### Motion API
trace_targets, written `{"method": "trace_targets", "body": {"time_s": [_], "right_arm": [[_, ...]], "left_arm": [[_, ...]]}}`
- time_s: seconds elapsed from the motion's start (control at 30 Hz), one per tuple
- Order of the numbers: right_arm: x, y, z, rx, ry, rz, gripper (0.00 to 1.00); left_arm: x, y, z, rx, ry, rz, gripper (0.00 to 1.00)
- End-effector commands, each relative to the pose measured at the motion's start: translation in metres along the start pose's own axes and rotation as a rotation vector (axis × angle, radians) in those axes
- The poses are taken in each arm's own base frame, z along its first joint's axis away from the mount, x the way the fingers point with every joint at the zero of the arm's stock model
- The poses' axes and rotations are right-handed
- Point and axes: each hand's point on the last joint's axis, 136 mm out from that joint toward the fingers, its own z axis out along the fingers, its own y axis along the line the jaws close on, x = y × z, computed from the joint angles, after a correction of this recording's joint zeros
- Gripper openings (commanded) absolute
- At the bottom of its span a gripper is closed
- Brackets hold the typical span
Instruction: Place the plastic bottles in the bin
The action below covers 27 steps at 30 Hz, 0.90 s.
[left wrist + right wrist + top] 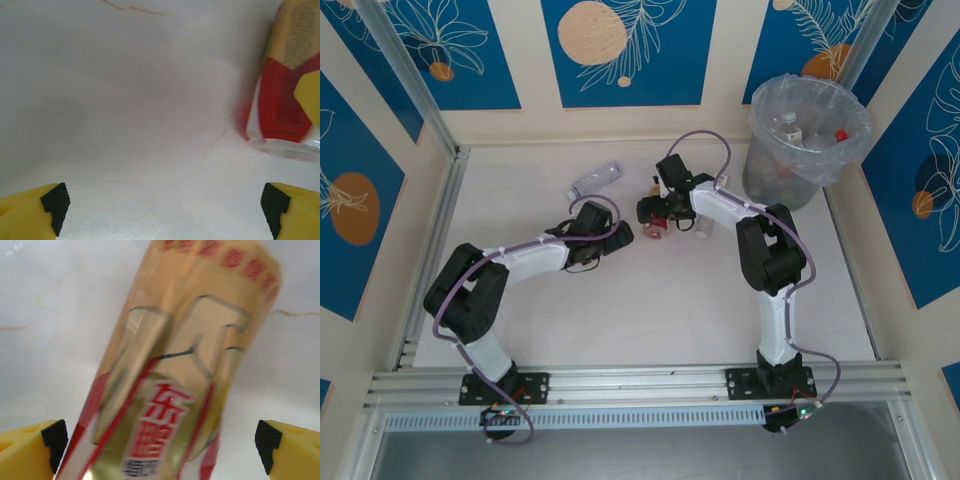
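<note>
Red-gold bottle [175, 365], left of the bin [772, 178], sits ungripped between the wide-open jaws of our right gripper [160, 440], while our left gripper [165, 202] gapes empty

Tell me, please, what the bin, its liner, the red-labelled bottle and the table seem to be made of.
Bin: grey and matte, probably rigid plastic. Liner: thin clear film, crinkled and glinting. Bottle: clear plastic under a glossy printed label, by its highlights. Table: smooth white with faint veins; stone or laminate, unclear.
</note>
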Motion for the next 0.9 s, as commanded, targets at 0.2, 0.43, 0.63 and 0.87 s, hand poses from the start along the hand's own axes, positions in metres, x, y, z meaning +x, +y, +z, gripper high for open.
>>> {"method": "trace_targets", "body": {"time_s": [0.2, 0.43, 0.63, 0.87], "right_arm": [[0.000, 0.002, 0.020, 0.041, 0.099, 0.128, 0.99], [0.009, 0.001, 0.025, 0.112, 0.130, 0.107, 0.90], [0.011, 0.005, 0.017, 0.109, 0.110, 0.111, 0.79], [0.002, 0.003, -0.004, 0.106, 0.040, 0.109, 0.70]], "left_arm": [[-0.005, 0.007, -0.006, -0.020, -0.019, 0.003, 1.00], [-0.005, 0.009, -0.008, -0.028, -0.027, 0.006, 1.00], [-0.004, 0.010, -0.008, -0.030, -0.026, 0.006, 1.00], [-0.005, 0.011, -0.009, -0.032, -0.028, 0.009, 1.00]]}}
